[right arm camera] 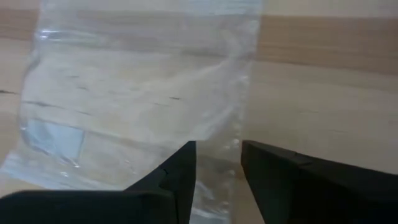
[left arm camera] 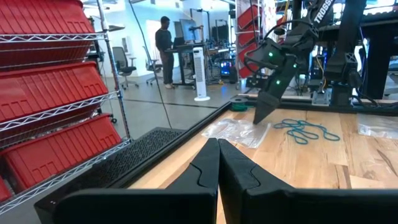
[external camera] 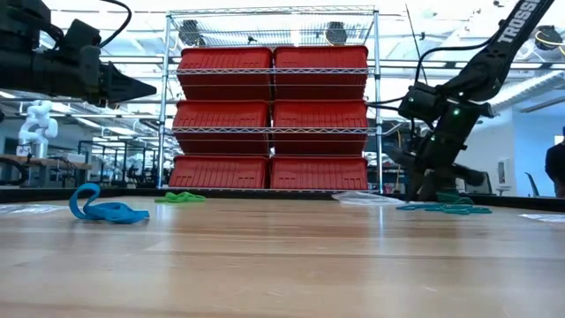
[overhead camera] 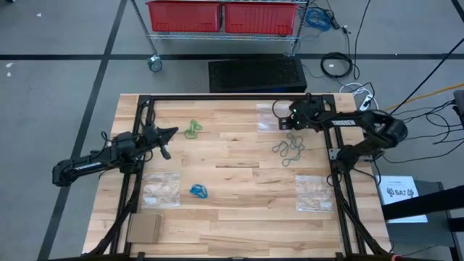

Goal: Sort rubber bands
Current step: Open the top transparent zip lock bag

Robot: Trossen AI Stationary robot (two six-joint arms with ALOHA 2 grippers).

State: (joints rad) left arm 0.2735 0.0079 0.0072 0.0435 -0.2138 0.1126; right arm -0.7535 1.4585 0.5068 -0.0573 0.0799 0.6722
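While the right hand straddles a clear bag's edge, fingers apart.

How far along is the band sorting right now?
Nothing looks bagged yet. Green bands, blue bands and teal bands lie loose in separate clusters on the table. Right tool, open, is down at a clear bag. Left tool is shut and empty.

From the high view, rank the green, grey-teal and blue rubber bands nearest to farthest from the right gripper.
Right gripper, far right side:
1. Grey-teal rubber bands, just beside it.
2. Green rubber bands, far side, toward the left.
3. Blue rubber bands, near side, left of centre.
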